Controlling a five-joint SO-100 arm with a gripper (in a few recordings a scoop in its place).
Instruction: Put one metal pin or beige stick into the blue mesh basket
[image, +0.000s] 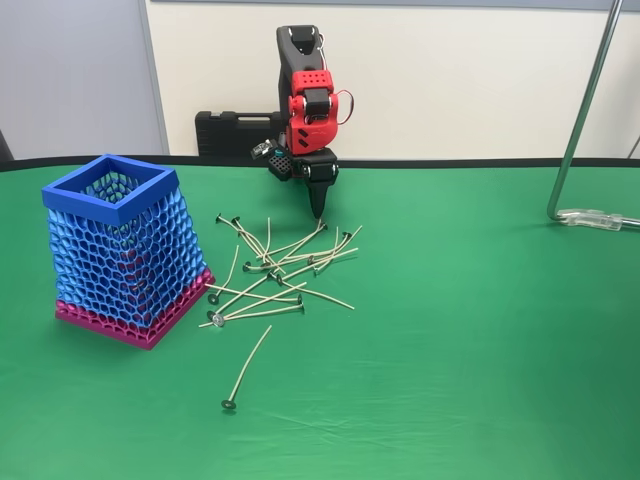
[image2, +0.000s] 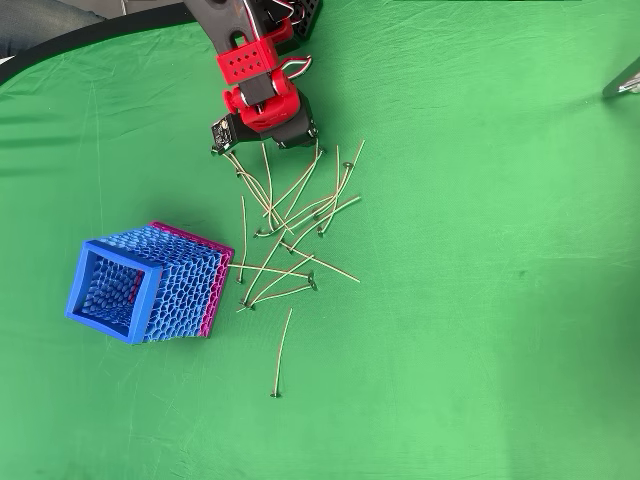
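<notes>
The blue mesh basket (image: 80, 205) stands upright at the left on its magenta base band; from overhead its square rim (image2: 122, 254) frames an open mouth. Several thin beige sticks with dark round heads lie crossed in a pile (image: 280, 265) (image2: 290, 240) at the table's middle, right of the basket. One stick (image: 247, 368) (image2: 283, 350) lies alone nearer the front. My red and black gripper (image: 317, 208) (image2: 300, 142) points straight down at the pile's far end, its fingers together in one narrow tip just over the top ends of the sticks. Nothing shows lifted in it.
A black case (image: 235, 132) sits against the wall behind the arm. A metal pole with a clamp foot (image: 590, 215) (image2: 625, 80) stands at the right. Open green cloth spreads to the right of and in front of the pile.
</notes>
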